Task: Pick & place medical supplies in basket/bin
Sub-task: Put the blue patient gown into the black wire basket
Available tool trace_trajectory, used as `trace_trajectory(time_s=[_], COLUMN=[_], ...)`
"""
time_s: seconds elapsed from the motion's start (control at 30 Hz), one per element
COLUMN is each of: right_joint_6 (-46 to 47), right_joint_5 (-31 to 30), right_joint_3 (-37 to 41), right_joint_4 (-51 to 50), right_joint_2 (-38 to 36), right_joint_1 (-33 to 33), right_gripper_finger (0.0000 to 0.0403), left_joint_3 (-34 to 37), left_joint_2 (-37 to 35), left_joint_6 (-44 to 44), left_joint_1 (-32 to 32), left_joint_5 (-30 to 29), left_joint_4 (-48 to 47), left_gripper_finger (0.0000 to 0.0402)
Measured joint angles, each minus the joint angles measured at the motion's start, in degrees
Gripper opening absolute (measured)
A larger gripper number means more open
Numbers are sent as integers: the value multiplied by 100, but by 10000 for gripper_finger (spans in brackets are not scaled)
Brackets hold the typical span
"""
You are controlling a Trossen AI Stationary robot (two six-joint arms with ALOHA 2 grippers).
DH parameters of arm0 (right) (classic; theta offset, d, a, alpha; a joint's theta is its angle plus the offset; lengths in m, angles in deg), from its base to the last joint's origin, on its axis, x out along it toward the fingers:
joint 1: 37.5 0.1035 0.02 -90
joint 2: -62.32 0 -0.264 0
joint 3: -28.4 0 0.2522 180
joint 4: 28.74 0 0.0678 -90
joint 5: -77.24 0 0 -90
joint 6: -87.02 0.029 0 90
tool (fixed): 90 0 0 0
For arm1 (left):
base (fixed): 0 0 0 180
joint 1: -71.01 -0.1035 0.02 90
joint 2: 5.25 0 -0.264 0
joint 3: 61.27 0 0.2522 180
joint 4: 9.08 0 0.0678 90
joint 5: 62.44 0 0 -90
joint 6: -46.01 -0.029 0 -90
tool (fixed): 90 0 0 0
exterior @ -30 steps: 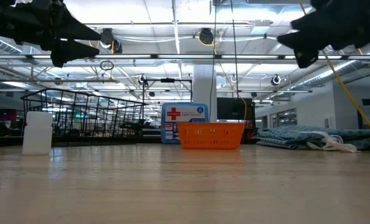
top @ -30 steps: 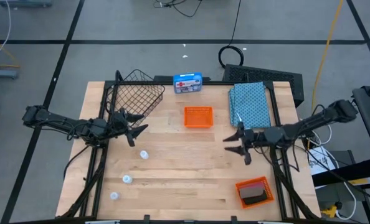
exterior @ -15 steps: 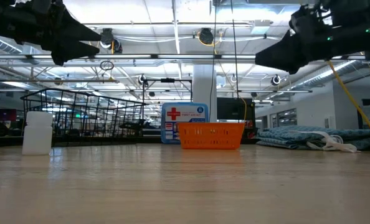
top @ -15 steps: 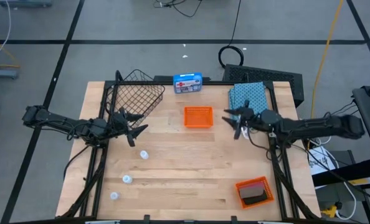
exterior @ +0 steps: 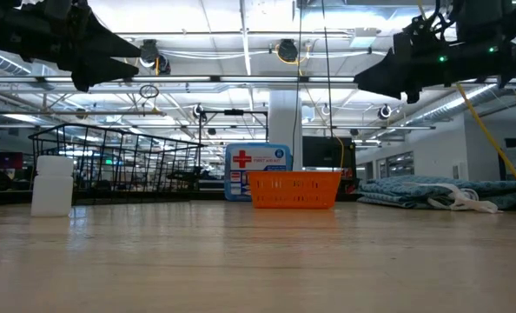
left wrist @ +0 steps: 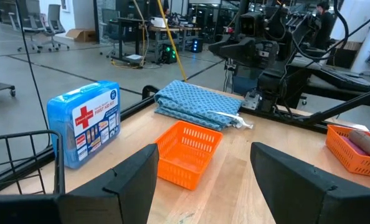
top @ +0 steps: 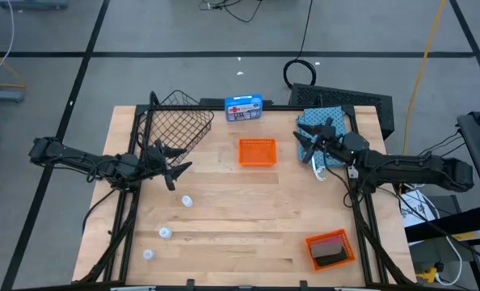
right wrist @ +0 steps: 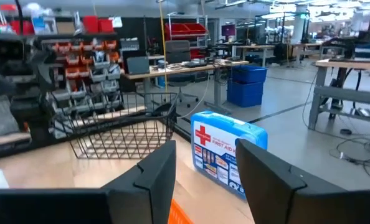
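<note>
The wire-mesh basket point(top: 177, 123) stands at the far left of the table. My left gripper point(top: 182, 162) hovers open just near of it, pointing level toward the table's right, nothing between its fingers point(left wrist: 135, 180). My right gripper point(top: 302, 147) hovers open above the left edge of the folded teal cloth point(top: 327, 136), which lies flat at the far right. Three white vials point(top: 187, 200) point(top: 166, 233) point(top: 148, 254) stand on the near left. A dark roll and a pink one lie in the orange tray point(top: 330, 248) at the near right.
A blue first-aid box point(top: 244, 107) stands at the far edge, next to the basket. A second orange tray point(top: 257, 151), nothing in it, sits mid-table between the grippers. Bare wood lies in the middle and along the near edge.
My right gripper has swung level toward the table's far edge, from the right middle to above the teal cloth's left edge, and now points toward the far left. Its fingers have kept the same gap. My left arm has stayed where it was.
</note>
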Motion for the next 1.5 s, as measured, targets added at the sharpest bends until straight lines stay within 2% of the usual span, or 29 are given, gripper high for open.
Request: trace_trajectory(time_s=[0.17, 0.47, 0.57, 0.63, 0.77, 0.87, 0.93, 1.07, 1.13, 1.23, 1.5], right_joint_6=[620, 820, 836, 714, 453, 710, 1086, 2062, 2261, 2125, 2069], right_joint_5=[9, -15, -318, -614, -1222, -1582, -1563, -986, -577, -174, -17], right_joint_3=[0, 0, -41, -303, -1470, -2444, -3089, -4006, -4113, -3979, -3271], right_joint_4=[-17, 149, 379, -204, -2737, -4552, -5756, -7803, -8246, -8335, -8003], right_joint_2=[0, 42, 138, 197, 544, 1042, 1413, 2154, 2438, 2784, 3355], right_joint_1=[59, 127, 122, 118, 98, -107, -373, -1103, -1418, -1826, -2830], right_gripper_finger=[155, 155, 156, 162, 203, 249, 279, 326, 342, 352, 346], left_joint_3=[0, 0, 0, 0, -1, 0, 0, -1, 0, 0, -2], left_joint_2=[0, 0, 0, 0, 0, 0, -2, -1, -1, 0, 0], left_joint_6=[2, 8, 15, 15, 15, 13, 13, 7, 2, 4, 4], left_joint_1=[-1, -1, -1, -1, 1, -1, 1, 1, 1, 1, -1], left_joint_5=[2, 6, 7, 9, 11, 13, 15, 15, 15, 15, 15], left_joint_4=[0, -2, -2, -2, -2, -2, -2, -3, -2, -2, -2], left_gripper_finger=[264, 264, 264, 264, 264, 264, 264, 264, 264, 264, 264])
